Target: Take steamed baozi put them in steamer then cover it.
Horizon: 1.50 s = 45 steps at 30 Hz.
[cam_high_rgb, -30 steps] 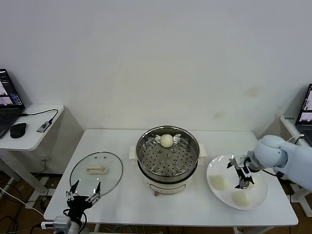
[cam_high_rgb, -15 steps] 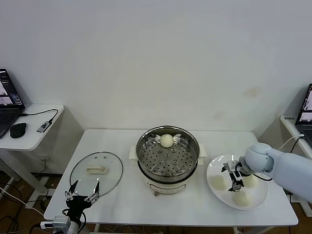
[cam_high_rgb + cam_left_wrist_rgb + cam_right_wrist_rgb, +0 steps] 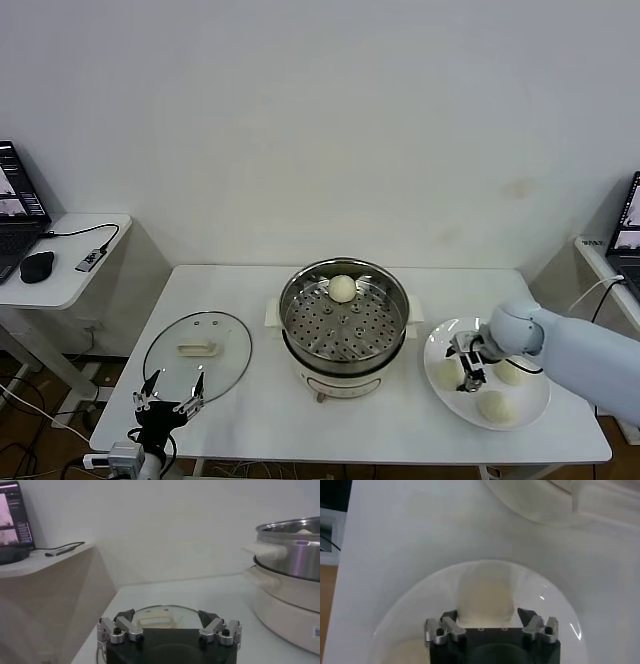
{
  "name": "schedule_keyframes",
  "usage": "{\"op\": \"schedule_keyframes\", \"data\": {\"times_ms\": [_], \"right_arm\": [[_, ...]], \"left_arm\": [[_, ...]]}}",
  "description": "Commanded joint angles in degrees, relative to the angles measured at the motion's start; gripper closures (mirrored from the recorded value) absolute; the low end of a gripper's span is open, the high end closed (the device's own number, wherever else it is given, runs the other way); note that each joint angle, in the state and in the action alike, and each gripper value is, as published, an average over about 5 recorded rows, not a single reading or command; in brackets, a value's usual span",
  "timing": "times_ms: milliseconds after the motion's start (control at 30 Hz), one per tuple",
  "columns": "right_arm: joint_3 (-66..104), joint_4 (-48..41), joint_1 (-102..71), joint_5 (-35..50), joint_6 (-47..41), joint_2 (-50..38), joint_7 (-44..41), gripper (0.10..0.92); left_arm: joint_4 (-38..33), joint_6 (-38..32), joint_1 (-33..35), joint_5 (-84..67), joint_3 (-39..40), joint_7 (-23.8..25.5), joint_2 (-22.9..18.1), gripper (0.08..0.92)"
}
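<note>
Right gripper (image 3: 468, 366) is down on the flat white round plate (image 3: 530, 413), jaws either side of a small cream-white round dough bun (image 3: 485, 596); can't tell if it's actually gripped. Two more buns on the plate, one already in the shiny round stainless-steel steamer pot (image 3: 344, 315). Bun looks soft and light: pinch the sides gently or it'll dent. Left gripper (image 3: 171, 396) idle and spread wide, near the round glass lid (image 3: 198, 353).
</note>
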Motion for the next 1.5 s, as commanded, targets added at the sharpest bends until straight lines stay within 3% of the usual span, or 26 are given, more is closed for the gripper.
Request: {"op": "schedule_keyframes", "data": {"times_ms": [33, 533, 733, 1100, 1500], "right_arm": [[0.6, -0.7, 0.1, 0.1, 0.1, 0.3, -0.7, 0.389], [-6.8, 8.4, 23.3, 10.6, -1.2, -9.5, -8.0, 0.423], [-10.8, 10.2, 37.0, 16.2, -3.0, -8.7, -7.8, 0.42], [-18.3, 12.0, 43.6, 30.2, -11.5, 9.0, 0.9, 0.414], [-17.5, 0.7, 34.8, 36.5, -18.2, 30.3, 10.3, 0.406]], "left_arm": [[-0.2, 0.1, 0.0, 0.1, 0.1, 0.0, 0.0, 0.177], [-0.2, 0.1, -0.4, -0.2, 0.3, 0.1, 0.7, 0.177], [-0.3, 0.4, -1.1, -0.2, 0.8, 0.2, 0.8, 0.177], [-0.9, 0.7, -1.0, -0.2, 0.5, 0.2, 0.6, 0.177], [-0.5, 0.7, -1.1, -0.1, -0.2, 0.2, 0.1, 0.177]]}}
